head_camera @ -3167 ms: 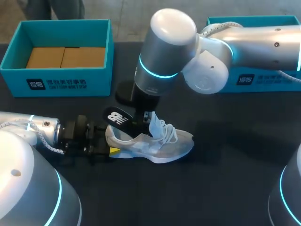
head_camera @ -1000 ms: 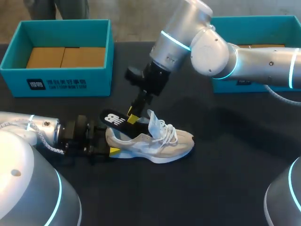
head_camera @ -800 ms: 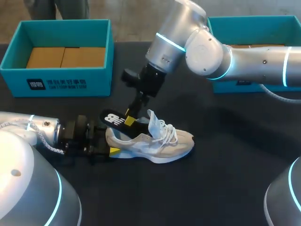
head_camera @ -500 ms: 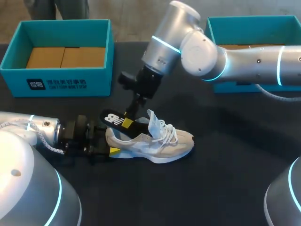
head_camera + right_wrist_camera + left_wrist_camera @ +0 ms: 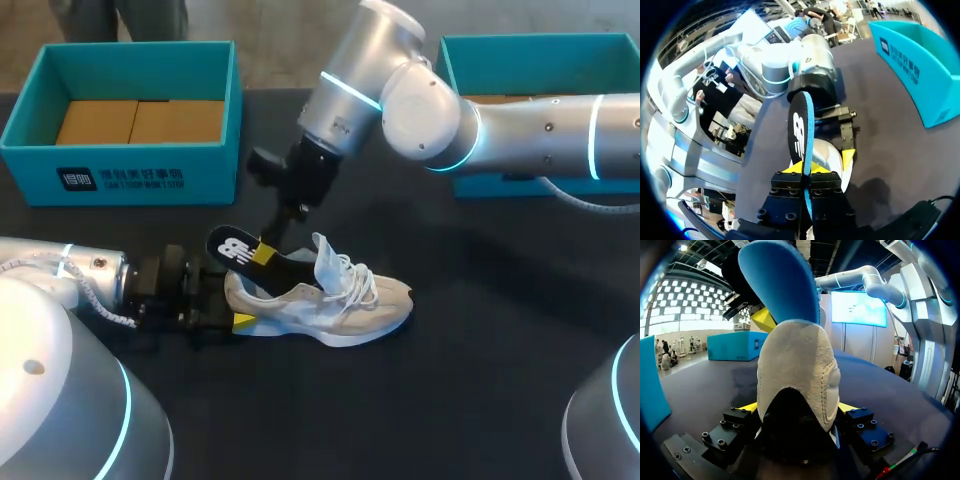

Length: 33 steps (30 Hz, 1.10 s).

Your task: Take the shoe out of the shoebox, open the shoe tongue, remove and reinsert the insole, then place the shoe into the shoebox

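Teal shoebox beyond shoe (insole in right hand)

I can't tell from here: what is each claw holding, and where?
Left gripper grips the shoe at its heel; right gripper pinches the insole partway along.

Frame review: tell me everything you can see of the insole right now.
The insole is a thin foam-looking piece, black on top with a white logo, blue underneath. The right gripper is shut on it, fingers pinching both faces. Its heel end juts up past the heel of the shoe; its front end runs down into the shoe opening.
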Each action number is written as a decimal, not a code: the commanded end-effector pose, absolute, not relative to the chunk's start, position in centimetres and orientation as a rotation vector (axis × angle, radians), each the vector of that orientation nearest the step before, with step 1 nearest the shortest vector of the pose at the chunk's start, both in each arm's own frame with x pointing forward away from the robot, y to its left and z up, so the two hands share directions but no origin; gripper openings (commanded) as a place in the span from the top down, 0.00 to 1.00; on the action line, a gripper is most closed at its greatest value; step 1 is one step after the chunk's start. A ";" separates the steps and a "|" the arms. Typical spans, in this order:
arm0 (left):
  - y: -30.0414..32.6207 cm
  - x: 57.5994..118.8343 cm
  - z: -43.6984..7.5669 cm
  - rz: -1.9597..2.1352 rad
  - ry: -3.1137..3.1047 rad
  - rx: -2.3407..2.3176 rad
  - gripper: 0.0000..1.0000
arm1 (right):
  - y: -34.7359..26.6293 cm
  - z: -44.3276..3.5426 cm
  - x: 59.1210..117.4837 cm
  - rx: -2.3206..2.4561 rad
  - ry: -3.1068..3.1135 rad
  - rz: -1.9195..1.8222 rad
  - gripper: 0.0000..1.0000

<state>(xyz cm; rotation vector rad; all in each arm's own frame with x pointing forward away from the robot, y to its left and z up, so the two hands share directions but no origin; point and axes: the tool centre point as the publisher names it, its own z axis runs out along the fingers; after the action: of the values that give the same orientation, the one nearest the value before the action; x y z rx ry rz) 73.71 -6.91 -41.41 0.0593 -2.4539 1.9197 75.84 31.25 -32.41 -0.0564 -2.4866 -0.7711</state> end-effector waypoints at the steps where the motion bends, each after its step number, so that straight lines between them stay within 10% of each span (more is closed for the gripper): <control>1: -7.0 73.7 -41.6 1.917 -2.458 0.061 1.00 | 31.1 -31.7 75.6 -0.056 -2.506 -0.821 1.00; 33: -7.0 73.7 -41.6 1.917 -2.458 0.061 1.00 | 33.5 -23.7 80.5 -0.113 -2.646 -1.227 1.00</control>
<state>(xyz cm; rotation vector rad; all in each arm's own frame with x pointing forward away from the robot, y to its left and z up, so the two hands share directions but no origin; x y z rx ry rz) 73.71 -6.91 -41.41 0.0593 -2.4538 1.9197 80.64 33.47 -23.63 -0.1117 -2.6437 -1.2246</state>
